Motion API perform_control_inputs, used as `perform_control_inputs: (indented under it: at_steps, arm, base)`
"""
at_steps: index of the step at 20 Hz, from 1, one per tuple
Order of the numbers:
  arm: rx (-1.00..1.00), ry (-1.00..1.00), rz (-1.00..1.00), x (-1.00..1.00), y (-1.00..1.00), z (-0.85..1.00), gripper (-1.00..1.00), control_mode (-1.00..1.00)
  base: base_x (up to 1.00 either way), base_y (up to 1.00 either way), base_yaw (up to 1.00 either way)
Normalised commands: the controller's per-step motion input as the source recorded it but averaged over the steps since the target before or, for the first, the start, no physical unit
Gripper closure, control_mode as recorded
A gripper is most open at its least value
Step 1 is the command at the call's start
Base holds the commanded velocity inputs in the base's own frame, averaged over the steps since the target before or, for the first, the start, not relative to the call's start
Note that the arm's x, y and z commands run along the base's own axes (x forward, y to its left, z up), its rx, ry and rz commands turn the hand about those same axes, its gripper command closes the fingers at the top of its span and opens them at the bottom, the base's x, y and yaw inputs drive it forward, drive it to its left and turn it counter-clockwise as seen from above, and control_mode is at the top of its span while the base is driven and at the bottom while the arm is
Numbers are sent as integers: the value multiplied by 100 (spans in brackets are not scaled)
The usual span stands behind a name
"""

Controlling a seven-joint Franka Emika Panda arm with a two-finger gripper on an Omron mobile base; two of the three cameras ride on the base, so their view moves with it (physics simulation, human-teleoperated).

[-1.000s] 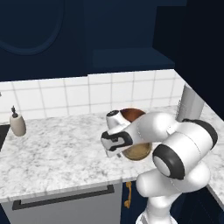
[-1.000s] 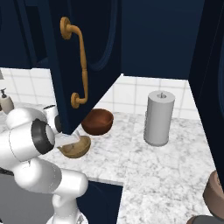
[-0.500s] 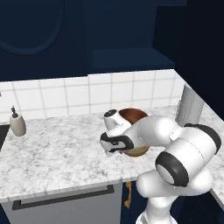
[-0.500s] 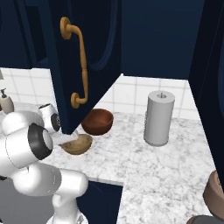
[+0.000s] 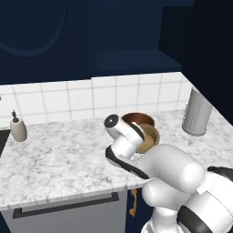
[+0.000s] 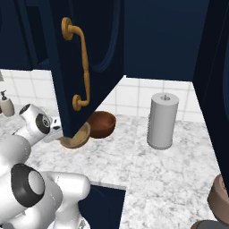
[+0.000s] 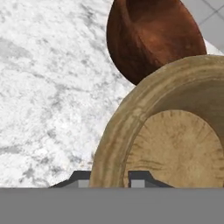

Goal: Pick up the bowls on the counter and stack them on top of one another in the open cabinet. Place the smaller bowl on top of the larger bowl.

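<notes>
Tan bowl (image 7: pixel 175 131): shallow light wooden bowl lifted off the counter (image 5: pixel 59 159) and tilted in the gripper, in front of the dark bowl; seen at the arm's wrist in the left base view, and partly behind the door edge in the right base view.
Dark bowl (image 7: pixel 151 37): deep, glossy reddish-brown wooden bowl, upright on the counter, just behind the tan one, nearer the tiled backsplash (image 5: pixel 68 98).
Gripper (image 7: pixel 111 178): low at the tan bowl's near rim; one finger tip stands outside the wall, the other inside.
Jaws: closed on the rim, holding the tan bowl.
Cabinet (image 5: pixel 132 59): dark navy wall unit above the counter, shelf recess bare where visible; its open door (image 6: pixel 85 58) with a brass handle (image 6: pixel 78 67) hangs just over the bowls.
Other items: grey paper-towel roll (image 6: pixel 162 120) well to the right of the bowls; soap dispenser (image 5: pixel 18 128) far to the left; grey base drawer (image 5: pixel 68 211) below the counter edge.
Step in hand: lift of the tan bowl by its rim — neither bowl is in the cabinet.
Judgement on order: the dark bowl belongs underneath, so the tan one taken first would need to go in beside the stacking spot.
Next move: keep the grip on the rim, go on lifting the tan bowl clear of the dark bowl, then rise toward the shelf while avoiding the door's lower edge.
</notes>
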Motion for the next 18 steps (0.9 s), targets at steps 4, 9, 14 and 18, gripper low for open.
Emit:
perform_control_inputs:
  at_steps: [4,9,14,18]
  arm:
    - [0,-15,1,40,-12,59,100,-100]
    - [-2,-15,16,31,0,54,100,-100]
    - [-5,-7,21,25,0,36,100,-100]
    - [0,4,5,60,-5,7,100,-100]
  base:
    - [0,0,0]
    - [0,0,0]
    - [0,0,0]
    - [0,0,0]
